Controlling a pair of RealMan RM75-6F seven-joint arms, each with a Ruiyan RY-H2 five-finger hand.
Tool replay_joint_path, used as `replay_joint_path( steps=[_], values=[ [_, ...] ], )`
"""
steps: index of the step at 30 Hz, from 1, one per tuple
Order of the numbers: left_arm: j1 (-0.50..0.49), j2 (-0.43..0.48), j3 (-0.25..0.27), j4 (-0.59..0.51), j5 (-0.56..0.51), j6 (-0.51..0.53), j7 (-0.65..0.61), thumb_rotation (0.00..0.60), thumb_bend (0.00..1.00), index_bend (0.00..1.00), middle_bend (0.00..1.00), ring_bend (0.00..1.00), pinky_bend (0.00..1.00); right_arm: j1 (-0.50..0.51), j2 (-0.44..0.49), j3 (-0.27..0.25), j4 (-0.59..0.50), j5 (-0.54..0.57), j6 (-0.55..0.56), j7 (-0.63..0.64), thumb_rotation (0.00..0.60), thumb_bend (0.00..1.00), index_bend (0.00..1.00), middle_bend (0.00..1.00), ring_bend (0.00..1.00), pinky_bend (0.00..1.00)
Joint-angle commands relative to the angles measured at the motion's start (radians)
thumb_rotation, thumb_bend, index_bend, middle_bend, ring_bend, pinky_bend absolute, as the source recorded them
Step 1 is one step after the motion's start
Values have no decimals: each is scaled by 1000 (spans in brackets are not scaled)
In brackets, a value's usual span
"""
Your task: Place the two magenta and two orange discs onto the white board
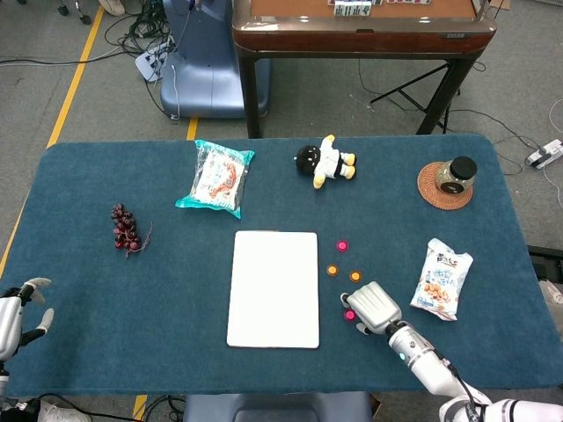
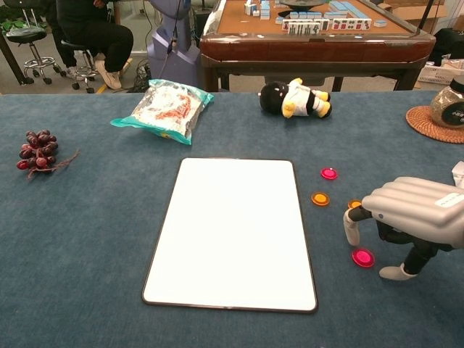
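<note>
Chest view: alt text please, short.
The right hand hovers with fingers curled down around a magenta disc on the blue table, right of the bare white board. Three more discs lie beside the board.

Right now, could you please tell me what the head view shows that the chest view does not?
Head view only: the left hand and most of the right-side snack packet. Chest view only: seated people behind the table. Both: the white rectangular board, the near magenta disc under the right hand, and the dark grape bunch.
</note>
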Motion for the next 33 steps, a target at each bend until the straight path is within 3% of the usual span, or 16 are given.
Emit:
replay_joint_path(
  steps=[1, 16, 33],
  values=[
    [0, 1, 0, -1, 0, 1, -1, 600, 382, 387, 509, 423, 627, 5, -5, -1, 3, 5, -1, -3, 600, 181, 423, 1000, 1000, 1000],
    [1, 3, 1, -3, 1, 0, -4, 600, 381, 387, 509, 423, 627, 26, -23, -4, 15, 45, -1, -19, 600, 208, 451, 1000, 1000, 1000],
    [1, 4, 1, -3, -1, -1, -5, 600, 381, 387, 509, 423, 627, 38, -14, -10, -10, 41, 23, -8, 600, 264, 548, 1000, 1000, 1000]
  ],
)
